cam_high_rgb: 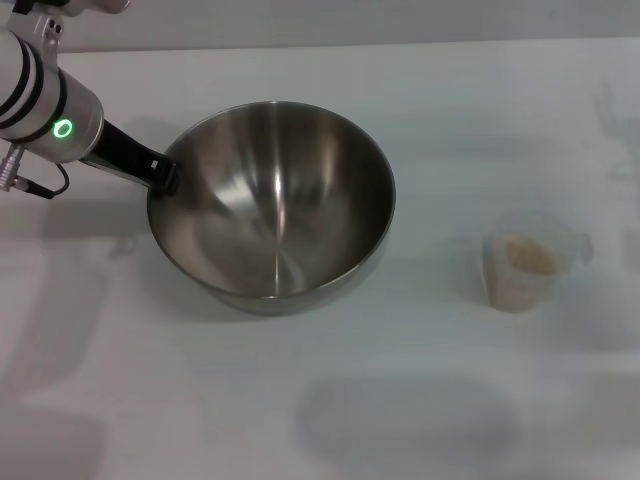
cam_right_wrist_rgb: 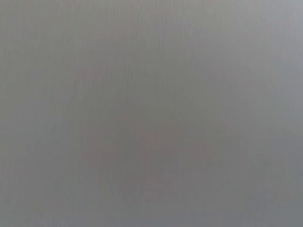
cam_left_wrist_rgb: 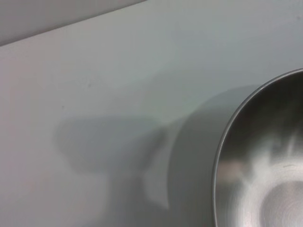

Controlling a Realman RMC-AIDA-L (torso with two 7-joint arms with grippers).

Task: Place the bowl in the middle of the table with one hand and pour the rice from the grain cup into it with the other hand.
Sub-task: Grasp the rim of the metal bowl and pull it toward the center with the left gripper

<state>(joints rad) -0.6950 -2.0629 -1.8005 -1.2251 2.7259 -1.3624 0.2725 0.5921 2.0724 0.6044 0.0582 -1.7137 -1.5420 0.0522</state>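
The bowl (cam_high_rgb: 272, 200) is a large shiny steel mixing bowl, empty, standing on the white table (cam_high_rgb: 420, 90) left of centre. My left gripper (cam_high_rgb: 163, 178) comes in from the far left, and its black fingers are closing on the bowl's left rim. The left wrist view shows part of the bowl's rim and inside (cam_left_wrist_rgb: 258, 161) over the table (cam_left_wrist_rgb: 94, 71). The grain cup (cam_high_rgb: 525, 263) is a small clear plastic cup that stands upright to the right of the bowl, with the rice (cam_high_rgb: 528, 255) heaped inside it. My right gripper is out of view.
The right wrist view shows only a plain grey surface (cam_right_wrist_rgb: 151, 113). Soft shadows lie on the table in front of the bowl (cam_high_rgb: 400, 415). Bare tabletop separates the bowl from the cup.
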